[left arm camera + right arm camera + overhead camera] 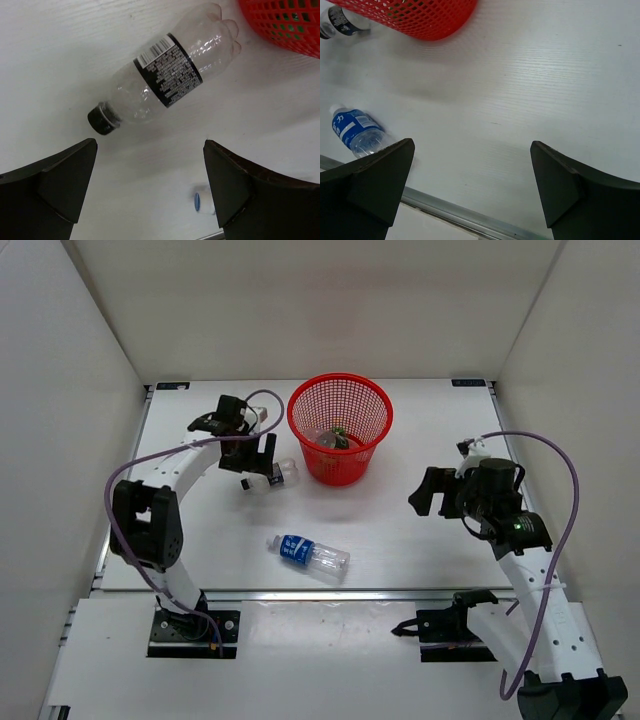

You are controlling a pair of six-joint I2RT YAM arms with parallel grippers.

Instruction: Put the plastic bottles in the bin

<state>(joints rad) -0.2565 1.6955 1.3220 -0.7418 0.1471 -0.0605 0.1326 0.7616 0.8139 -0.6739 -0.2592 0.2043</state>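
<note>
My left claw (pixel 150 146) is wide open with nothing between its fingers. The clear plastic bottle with the black label and black cap (pixel 165 75) lies on its side on the white tabletop (pixel 400 540) just beyond the fingertips, its cap nearest the claw and its lobed base close to the wall of the round red mesh bin (pixel 340 462). From the top camera the claw covers only a small part of that bottle, so I see most of it beside the bin. The bin stands near the middle of the tabletop's far edge. Something green and dark sits at its bottom, but through the mesh I cannot make out what or how many. A second clear bottle with a blue label (pixel 308 554) lies on its side near the near edge. My right claw (pixel 428 492) is also open and empty, over the right side of the tabletop, well apart from both bottles.
</note>
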